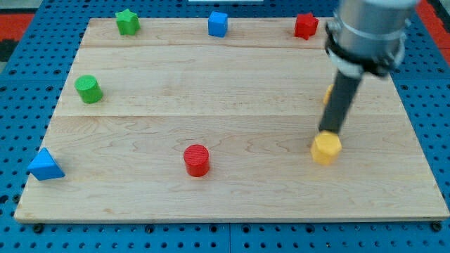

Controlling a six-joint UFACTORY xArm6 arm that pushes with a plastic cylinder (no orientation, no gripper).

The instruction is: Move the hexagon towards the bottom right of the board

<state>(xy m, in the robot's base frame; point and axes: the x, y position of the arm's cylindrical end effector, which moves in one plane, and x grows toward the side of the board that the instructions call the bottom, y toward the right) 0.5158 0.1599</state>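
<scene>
The yellow hexagon lies on the wooden board right of centre, in the lower half. My tip stands right at the hexagon's top edge, touching or nearly touching it. The dark rod rises from there to the arm's grey body at the view's top right. A small piece of another yellow or orange block shows just left of the rod, mostly hidden behind it.
A red cylinder sits at lower centre. A green cylinder is at the left, a blue triangle at the lower left edge. Along the top are a green star, a blue cube and a red star.
</scene>
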